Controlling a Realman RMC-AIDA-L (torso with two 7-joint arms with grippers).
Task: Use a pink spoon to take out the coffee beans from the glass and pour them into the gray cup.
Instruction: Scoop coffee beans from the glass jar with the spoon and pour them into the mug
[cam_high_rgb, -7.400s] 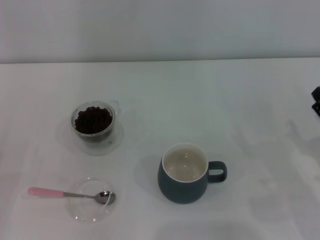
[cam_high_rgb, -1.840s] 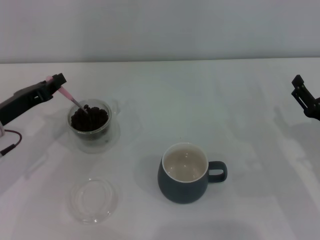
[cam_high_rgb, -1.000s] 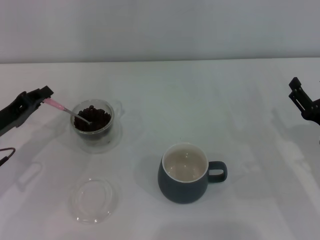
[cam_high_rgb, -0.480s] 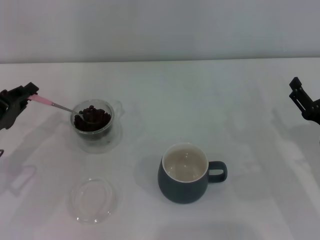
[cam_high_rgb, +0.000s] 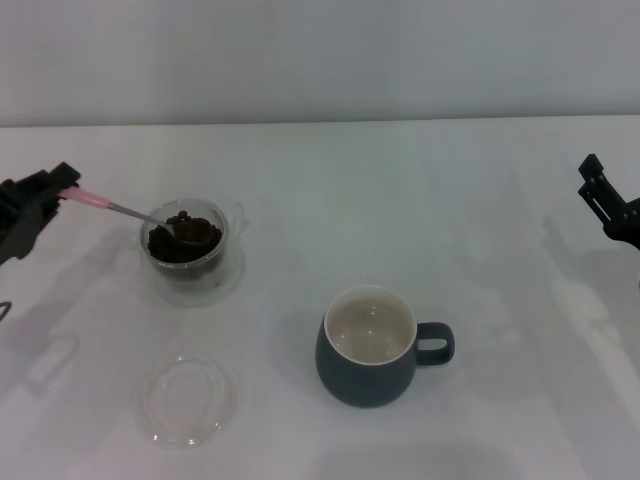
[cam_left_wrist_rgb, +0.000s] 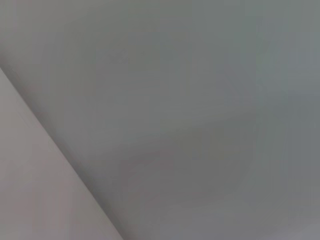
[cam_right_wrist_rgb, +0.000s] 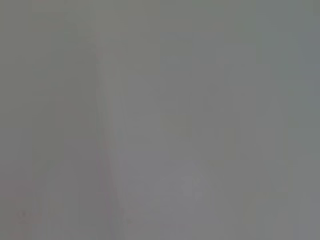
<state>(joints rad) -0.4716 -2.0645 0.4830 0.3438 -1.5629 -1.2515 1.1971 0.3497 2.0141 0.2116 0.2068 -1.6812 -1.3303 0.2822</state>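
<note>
At the far left of the head view my left gripper (cam_high_rgb: 62, 187) is shut on the pink handle of the pink spoon (cam_high_rgb: 100, 204). The spoon's metal bowl carries a small heap of coffee beans (cam_high_rgb: 193, 228) just above the rim of the glass (cam_high_rgb: 186, 243), which holds more beans. The gray cup (cam_high_rgb: 370, 345) stands right of centre near the front, its cream inside showing no beans, its handle to the right. My right gripper (cam_high_rgb: 600, 190) hovers at the right edge, well away from everything. Both wrist views show only blank grey.
The glass rests on a clear saucer (cam_high_rgb: 232, 280). A shallow clear glass dish (cam_high_rgb: 186, 398) lies near the front left, below the glass. The white table (cam_high_rgb: 420, 200) runs back to a pale wall.
The spoon went from lying on the dish into my left gripper, dipped into the glass, and has now levelled out and risen slightly with beans in its bowl. The right gripper barely moved.
</note>
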